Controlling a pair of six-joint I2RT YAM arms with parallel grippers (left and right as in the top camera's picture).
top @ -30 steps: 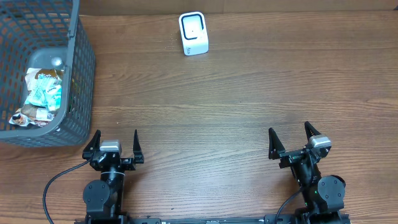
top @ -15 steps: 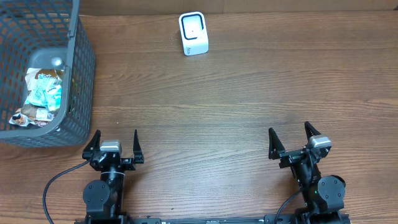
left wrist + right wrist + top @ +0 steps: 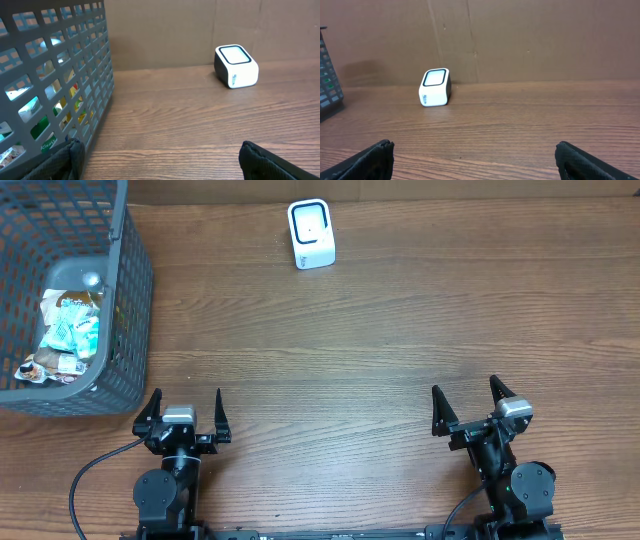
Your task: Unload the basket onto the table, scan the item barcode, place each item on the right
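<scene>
A white barcode scanner with a dark-rimmed window stands at the back middle of the wooden table; it also shows in the left wrist view as the scanner and in the right wrist view as the scanner. Packaged items lie in a grey mesh basket at the back left. My left gripper rests open at the front left, just in front of the basket. My right gripper rests open at the front right. Nothing is between either pair of fingers.
The basket wall fills the left of the left wrist view, close to my left fingertip. A brown cardboard wall stands behind the table. Bare wood lies between the grippers and the scanner.
</scene>
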